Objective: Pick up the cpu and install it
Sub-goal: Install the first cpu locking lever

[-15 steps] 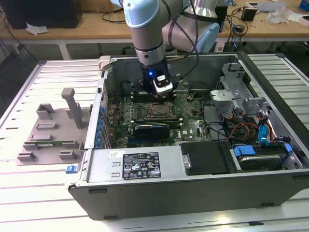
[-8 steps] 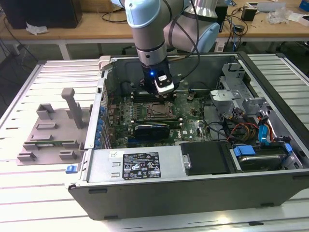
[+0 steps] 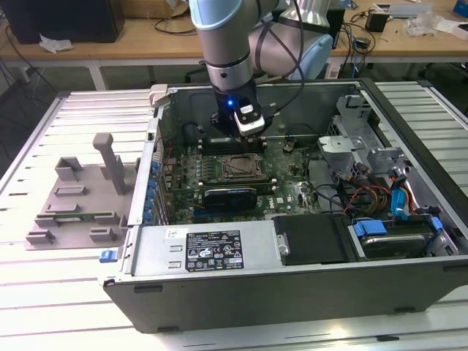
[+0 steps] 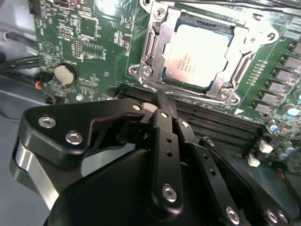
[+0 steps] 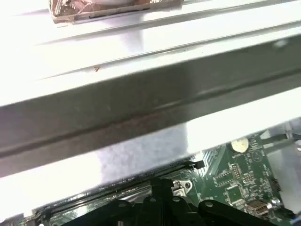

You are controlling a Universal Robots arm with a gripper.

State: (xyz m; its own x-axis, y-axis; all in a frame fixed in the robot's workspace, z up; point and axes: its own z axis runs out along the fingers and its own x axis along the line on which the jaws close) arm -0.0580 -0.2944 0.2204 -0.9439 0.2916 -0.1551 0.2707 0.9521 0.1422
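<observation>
Second wrist view showed the cpu [image 4: 201, 54] lying flat in its socket on the green motherboard [image 4: 94, 42], its silver top bare and the metal retention frame [image 4: 150, 52] standing around it, so I judged the chip already seated where it belonged. My gripper [image 4: 160, 101] hung just clear of the socket's edge over the dark memory slots [image 4: 211, 120], fingers drawn together with nothing between them; I took that narrow pose as suiting work inside a crowded case. A round coin battery [image 4: 64, 74] sat on the board well off to one side. In the exterior view my gripper [image 3: 228, 137] stood inside the open computer case [image 3: 241, 292], above the far edge of the socket [image 3: 241, 168]. A long black expansion card [image 3: 230, 197] lay just nearer than the socket, and bundled cables [image 3: 365, 197] with drive bays crowded the exterior view's right. Outside the case, on the exterior view's left, a grey plastic fixture [image 3: 77, 197] with upright posts rested on the slatted table [image 3: 44, 292]. The case walls hemmed me in on every side, leaving mainly a way upward.
</observation>
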